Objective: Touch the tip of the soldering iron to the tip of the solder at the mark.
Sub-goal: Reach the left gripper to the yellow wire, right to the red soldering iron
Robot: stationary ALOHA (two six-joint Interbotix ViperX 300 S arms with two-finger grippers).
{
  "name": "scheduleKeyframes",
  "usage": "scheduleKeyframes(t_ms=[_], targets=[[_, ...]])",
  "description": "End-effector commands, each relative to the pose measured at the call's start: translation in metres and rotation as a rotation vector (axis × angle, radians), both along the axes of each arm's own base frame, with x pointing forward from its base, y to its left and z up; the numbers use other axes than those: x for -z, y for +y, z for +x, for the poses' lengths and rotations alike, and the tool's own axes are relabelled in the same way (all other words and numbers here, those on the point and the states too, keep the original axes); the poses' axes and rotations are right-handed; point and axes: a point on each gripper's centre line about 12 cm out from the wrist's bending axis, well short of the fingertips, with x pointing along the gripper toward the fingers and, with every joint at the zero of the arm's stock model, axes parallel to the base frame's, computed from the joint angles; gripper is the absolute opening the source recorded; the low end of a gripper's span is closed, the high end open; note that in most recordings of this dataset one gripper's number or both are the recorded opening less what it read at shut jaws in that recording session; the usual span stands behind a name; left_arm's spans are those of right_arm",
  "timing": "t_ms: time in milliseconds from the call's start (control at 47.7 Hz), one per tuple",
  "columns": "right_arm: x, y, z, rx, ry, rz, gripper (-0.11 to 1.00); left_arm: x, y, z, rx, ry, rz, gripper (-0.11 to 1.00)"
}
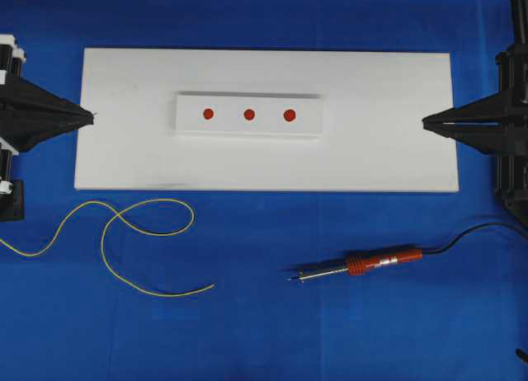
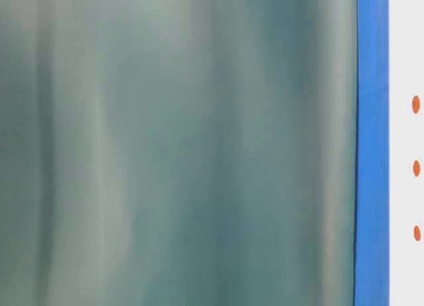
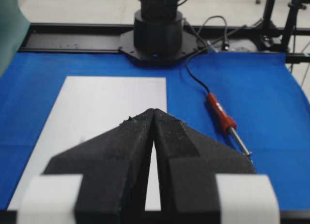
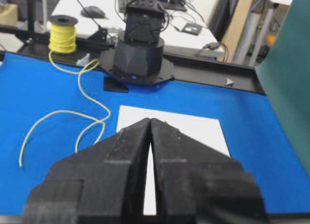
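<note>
My left gripper point(image 1: 89, 115) sat at the left edge of the overhead frame, fingers pressed together on nothing, its tip at the white board's point(image 1: 396, 84) left edge. My right gripper point(image 1: 427, 122) mirrored it at the right edge, likewise closed and empty. The soldering iron point(image 1: 363, 265) lay on the blue cloth point(image 1: 272, 331) in the lower right, below the board and well apart from my right gripper, its tip pointing left. The solder point(image 1: 115, 216) curled across the lower left, well below my left gripper. Three red marks point(image 1: 249, 114) sat on the raised white block point(image 1: 313, 121) at the board's centre.
</note>
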Motion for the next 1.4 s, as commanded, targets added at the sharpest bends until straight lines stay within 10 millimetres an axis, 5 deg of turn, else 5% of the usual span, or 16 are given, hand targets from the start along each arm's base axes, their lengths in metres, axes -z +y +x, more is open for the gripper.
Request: scheduleKeyframes(t_ms=[0, 566, 734, 1006, 1383], targets=[[-0.015, 0.000, 0.003, 0.000, -0.041, 0.017, 0.00, -0.006, -0.003, 0.002, 0.016, 0.000, -0.015, 0.00], [-0.008, 0.046, 0.007, -0.225, 0.064, 0.062, -0.03, 0.001, -0.043, -0.001, 0.214, 0.023, -0.008, 0.00], [0.005, 0.062, 0.008, -0.292, 0.143, 0.105, 0.19, 0.010, -0.058, 0.000, 0.285, 0.060, -0.018, 0.08], [0.044, 0.090, 0.019, -0.373, 0.321, 0.142, 0.93, 0.051, -0.106, 0.016, 0.457, 0.229, 0.012, 0.83], [0.113, 0.102, 0.031, -0.326, 0.543, 0.229, 0.91, 0.124, -0.134, 0.046, 0.473, 0.458, -0.037, 0.79]])
